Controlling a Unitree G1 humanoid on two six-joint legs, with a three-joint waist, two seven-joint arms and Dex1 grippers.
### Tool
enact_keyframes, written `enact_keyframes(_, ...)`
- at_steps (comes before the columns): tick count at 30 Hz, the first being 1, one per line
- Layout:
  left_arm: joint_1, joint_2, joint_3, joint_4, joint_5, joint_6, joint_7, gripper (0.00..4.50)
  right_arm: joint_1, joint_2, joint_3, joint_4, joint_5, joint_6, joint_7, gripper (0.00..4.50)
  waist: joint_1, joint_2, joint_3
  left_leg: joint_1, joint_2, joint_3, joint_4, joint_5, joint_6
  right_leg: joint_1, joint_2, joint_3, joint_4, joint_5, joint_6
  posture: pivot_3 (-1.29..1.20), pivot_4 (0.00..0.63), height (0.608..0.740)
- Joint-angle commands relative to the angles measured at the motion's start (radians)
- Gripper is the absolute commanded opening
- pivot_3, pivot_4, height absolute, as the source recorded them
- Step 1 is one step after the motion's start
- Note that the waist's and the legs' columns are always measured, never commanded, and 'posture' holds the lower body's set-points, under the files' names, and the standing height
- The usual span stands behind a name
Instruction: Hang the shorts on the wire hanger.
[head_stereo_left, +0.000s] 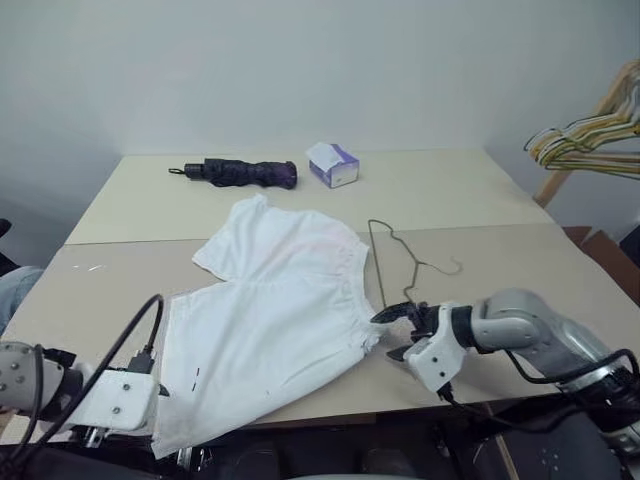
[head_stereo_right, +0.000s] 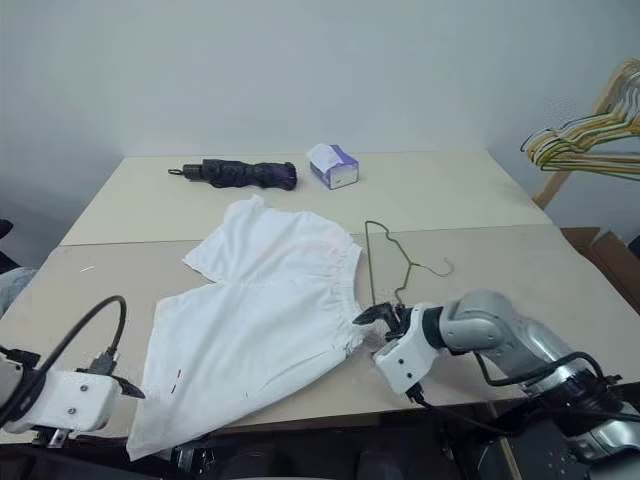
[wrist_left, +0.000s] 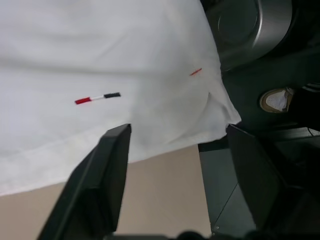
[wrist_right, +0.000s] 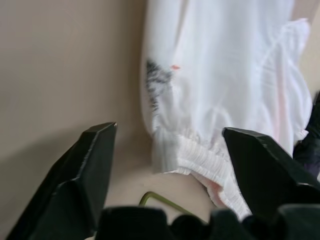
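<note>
The white shorts (head_stereo_left: 280, 310) lie spread flat on the table, waistband toward the right, one leg hem reaching over the front edge. The wire hanger (head_stereo_left: 390, 262) lies flat just right of the waistband, hook toward the right. My right gripper (head_stereo_left: 393, 335) stands open at the waistband's near corner, nothing between its fingers; in the right wrist view the gathered waistband (wrist_right: 200, 155) and a bit of the hanger's wire (wrist_right: 155, 199) lie ahead of it. My left gripper (wrist_left: 177, 132) is open above the hem, near the small red and black mark (wrist_left: 97, 98).
A folded dark umbrella (head_stereo_left: 240, 173) and a white-purple tissue box (head_stereo_left: 333, 164) lie at the table's back. Bunched yellow, green and white hangers (head_stereo_left: 590, 135) hang on a wooden rack at the far right. The table's front edge (head_stereo_left: 330, 408) runs close under both grippers.
</note>
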Motion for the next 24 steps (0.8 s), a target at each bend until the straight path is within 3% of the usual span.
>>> enact_keyframes(1,-0.088,-0.019,0.070,0.031,-0.112,0.010,0.001,4.47,-0.007,0.008,-0.135,-0.091,0.184,0.330,0.005,4.50,0.001,0.000,0.000,0.000,0.001,0.000,0.000,0.000,-0.001,0.000,0.000,0.000,0.000,0.001,-0.001,0.06,0.000,0.740)
enact_keyframes(6,-0.311,-0.090,-0.017,0.049,-0.250,0.082,0.102,4.47,-0.073,0.087,-0.190,-0.055,0.230,0.742,-0.071,4.50,0.008,0.000,0.000,0.000,0.004,0.000,0.001,-0.002,-0.003,0.000,0.002,0.000,-0.001,0.001,-0.002,0.05,0.000,0.740)
enact_keyframes(10,-0.501,-0.169,-0.153,0.050,-0.263,0.143,0.229,4.47,-0.150,0.227,-0.168,0.041,0.207,0.991,-0.185,4.50,0.008,0.000,-0.001,-0.002,0.003,0.002,0.001,-0.001,-0.003,0.001,0.004,0.001,-0.001,0.005,-0.008,0.03,0.000,0.740)
enact_keyframes(12,-0.572,-0.209,-0.212,0.037,-0.268,0.173,0.276,4.47,-0.187,0.316,-0.176,0.101,0.213,1.110,-0.254,4.50,0.006,0.000,-0.001,-0.004,0.004,0.002,0.001,0.003,0.003,0.000,0.006,0.001,0.000,0.010,-0.004,0.03,0.000,0.740)
enact_keyframes(18,-0.699,-0.273,-0.332,0.041,-0.244,0.206,0.348,4.47,-0.170,0.426,-0.146,0.220,0.179,1.138,-0.328,4.50,0.000,0.000,0.000,-0.008,0.006,0.001,0.001,0.002,0.001,-0.002,0.009,0.001,0.000,0.010,-0.004,0.01,0.000,0.740)
enact_keyframes(24,-0.731,-0.303,-0.373,0.032,-0.245,0.218,0.388,4.47,-0.128,0.420,-0.116,0.266,0.152,1.160,-0.335,4.50,-0.010,0.000,0.000,-0.009,0.006,0.000,0.002,0.002,0.001,-0.002,0.010,0.001,0.000,0.010,-0.004,0.00,0.000,0.740)
